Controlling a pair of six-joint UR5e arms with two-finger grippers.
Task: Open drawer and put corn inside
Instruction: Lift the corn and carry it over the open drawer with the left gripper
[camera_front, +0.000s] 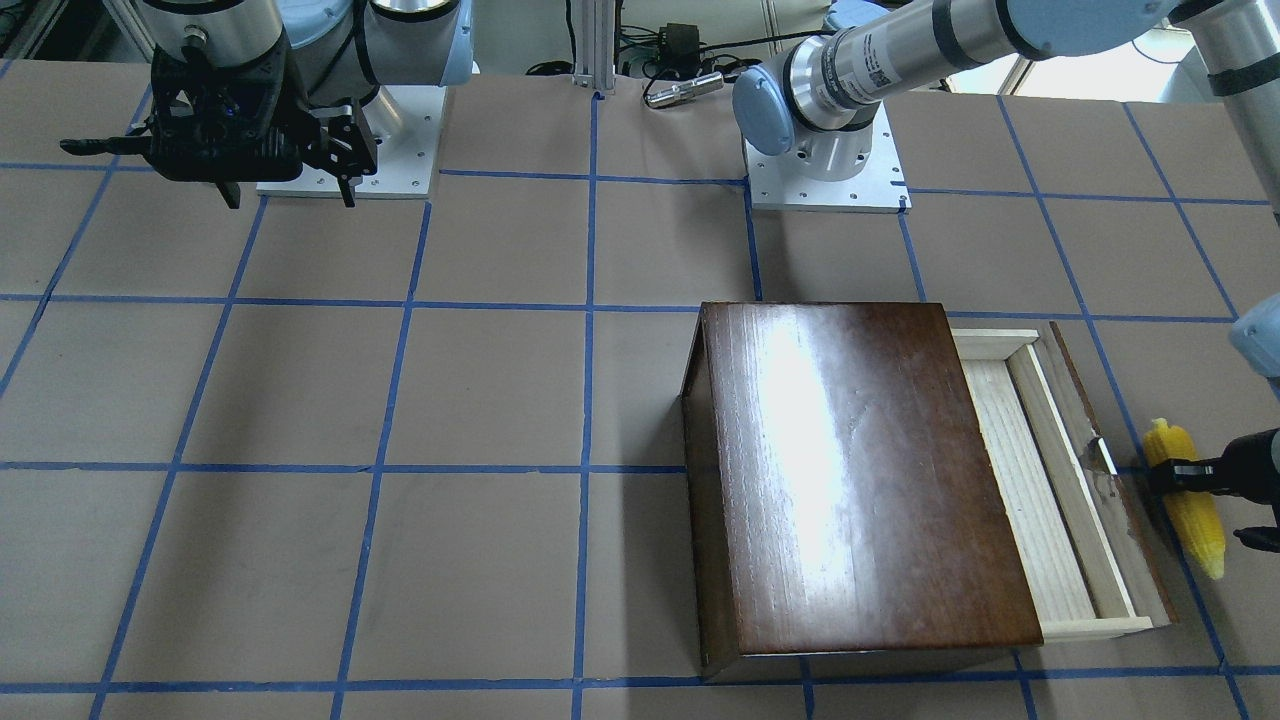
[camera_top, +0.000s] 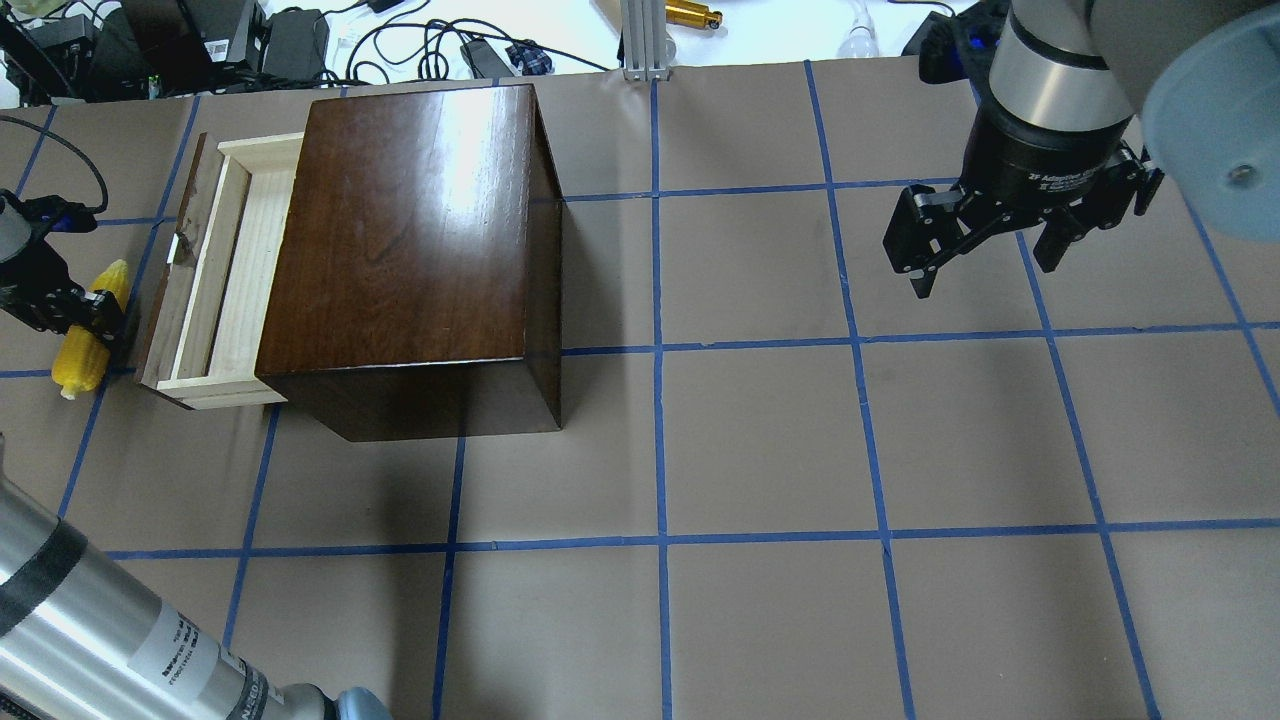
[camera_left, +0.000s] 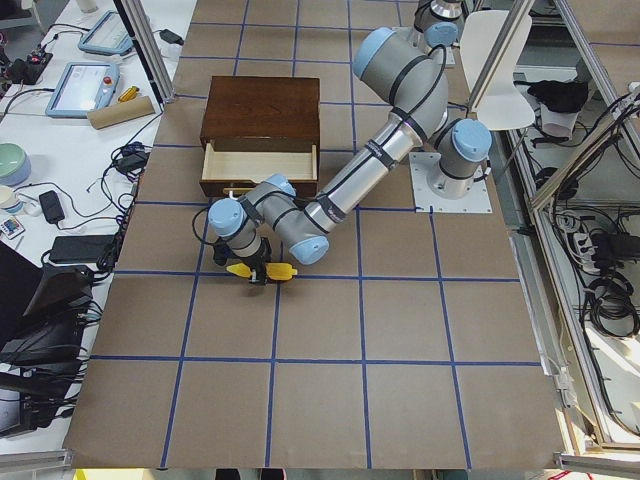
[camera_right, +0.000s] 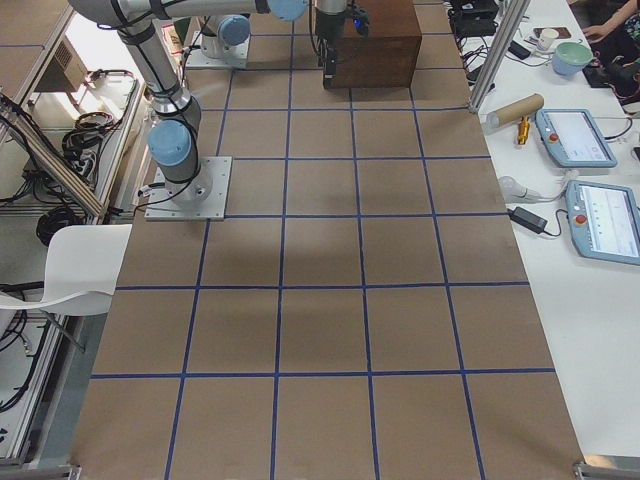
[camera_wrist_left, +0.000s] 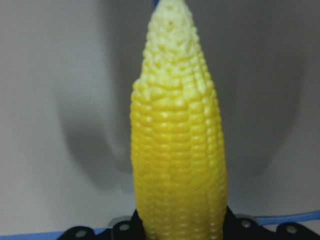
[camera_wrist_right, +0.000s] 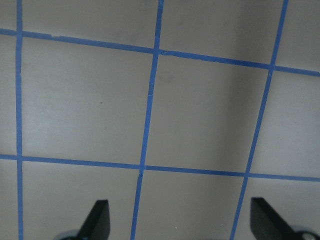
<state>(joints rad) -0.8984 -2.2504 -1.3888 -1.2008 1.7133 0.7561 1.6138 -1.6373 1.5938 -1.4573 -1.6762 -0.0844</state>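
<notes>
Crossing the table (camera_top: 760, 440) beneath the drawer (camera_top: 240, 270), blue tape (camera_top: 658, 400).

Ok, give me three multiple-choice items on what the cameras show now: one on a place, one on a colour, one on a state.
1. Where is the corn?
A. outside the drawer, beside its front panel
B. inside the drawer
C. on top of the box

2. What colour are the grid lines?
A. red
B. white
C. blue

3. How is the drawer?
A. fully shut
B. pulled partly out
C. taken out of the box

Answers:
1 A: the left gripper is closed on the corn just outside the front panel.
2 C: the lines are blue in every wide view.
3 B: the drawer's pale floor shows beyond the box.
</notes>
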